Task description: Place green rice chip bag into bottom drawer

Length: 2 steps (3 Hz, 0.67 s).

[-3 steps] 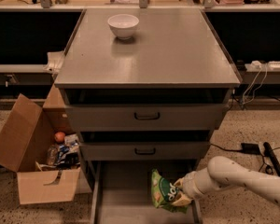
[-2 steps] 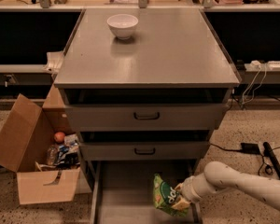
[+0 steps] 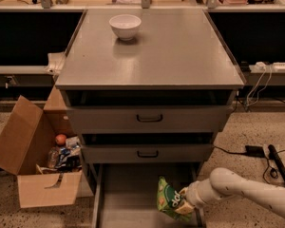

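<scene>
The green rice chip bag [image 3: 169, 198] is upright over the right side of the pulled-out bottom drawer [image 3: 128, 194]. I cannot tell whether the bag touches the drawer's grey floor. My gripper [image 3: 184, 202] reaches in from the right on a white arm [image 3: 242, 189] and is shut on the bag's right edge. The two upper drawers [image 3: 149, 119] with dark handles are pushed in above it.
A white bowl [image 3: 125, 26] stands at the back of the cabinet top [image 3: 152, 56]. An open cardboard box [image 3: 35, 160] with an orange ball and clutter sits on the floor to the left. Cables and a power strip [image 3: 268, 148] lie on the floor at right.
The gripper and the bag have moved a little lower and slightly to the right, down toward the bottom drawer's floor. The arm has dropped with them.
</scene>
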{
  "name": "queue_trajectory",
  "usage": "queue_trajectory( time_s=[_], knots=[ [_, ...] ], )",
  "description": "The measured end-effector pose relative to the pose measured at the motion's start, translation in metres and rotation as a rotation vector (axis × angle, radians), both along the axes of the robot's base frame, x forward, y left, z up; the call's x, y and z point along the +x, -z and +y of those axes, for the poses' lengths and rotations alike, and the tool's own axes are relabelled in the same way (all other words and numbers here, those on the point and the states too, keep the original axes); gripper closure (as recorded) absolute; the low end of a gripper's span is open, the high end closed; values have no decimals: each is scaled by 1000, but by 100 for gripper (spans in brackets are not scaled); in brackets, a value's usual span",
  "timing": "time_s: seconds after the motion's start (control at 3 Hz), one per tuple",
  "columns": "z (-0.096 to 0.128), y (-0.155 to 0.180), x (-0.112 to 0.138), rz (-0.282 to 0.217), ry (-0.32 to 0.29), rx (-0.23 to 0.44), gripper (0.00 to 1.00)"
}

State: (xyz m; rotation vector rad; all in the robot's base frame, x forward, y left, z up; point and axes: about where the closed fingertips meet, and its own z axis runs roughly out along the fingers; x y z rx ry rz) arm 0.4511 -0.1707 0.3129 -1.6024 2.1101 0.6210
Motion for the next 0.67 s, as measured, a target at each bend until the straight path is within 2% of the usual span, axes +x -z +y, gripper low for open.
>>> queue_trajectory(
  time_s=[0.33,0.67],
  knots=[
    [-9,37,13,13,110,-5,100],
    [-17,82,25,50,191,-2,100]
  ],
)
